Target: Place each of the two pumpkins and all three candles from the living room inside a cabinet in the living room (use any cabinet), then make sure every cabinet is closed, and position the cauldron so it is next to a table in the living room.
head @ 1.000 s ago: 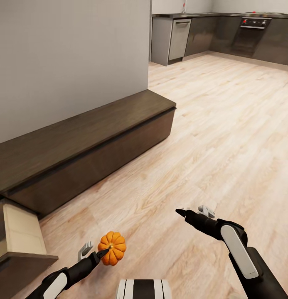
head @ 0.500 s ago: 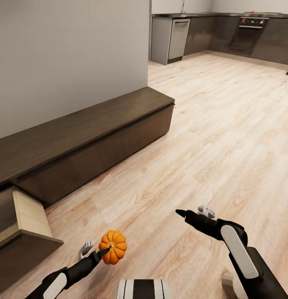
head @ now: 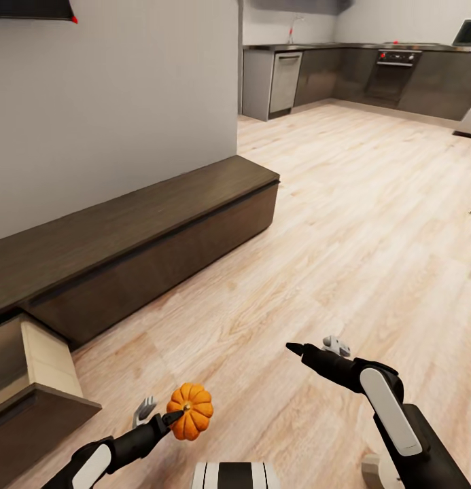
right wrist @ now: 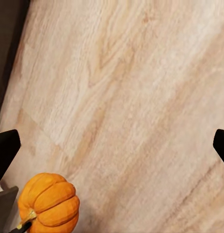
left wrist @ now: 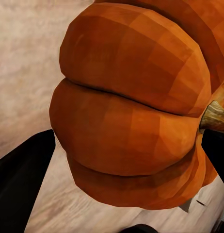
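Note:
An orange ribbed pumpkin (head: 191,420) hangs low over the wood floor, and my left gripper (head: 164,414) is shut on it. In the left wrist view the pumpkin (left wrist: 126,107) sits between the two dark fingers (left wrist: 22,179). My right gripper (head: 315,346) is open and empty, held over bare floor to the right of the pumpkin. In the right wrist view the right gripper (right wrist: 112,145) has its tips far apart, with the pumpkin (right wrist: 49,204) beyond them. The long low dark-brown cabinet (head: 147,238) runs along the grey wall at left. One drawer (head: 38,367) stands pulled out, showing pale wood.
A grey wall (head: 113,102) rises behind the cabinet. Dark-grey kitchen cupboards (head: 344,71) with an oven (head: 393,68) stand far back. Wood floor (head: 371,217) stretches between me and the kitchen. A pale object (head: 372,470) peeks out beside my right arm.
The whole view has shifted, so the camera moved: the cabinet and kitchen sit lower and further left. Both arms keep their pose, and the pumpkin stays in the left gripper.

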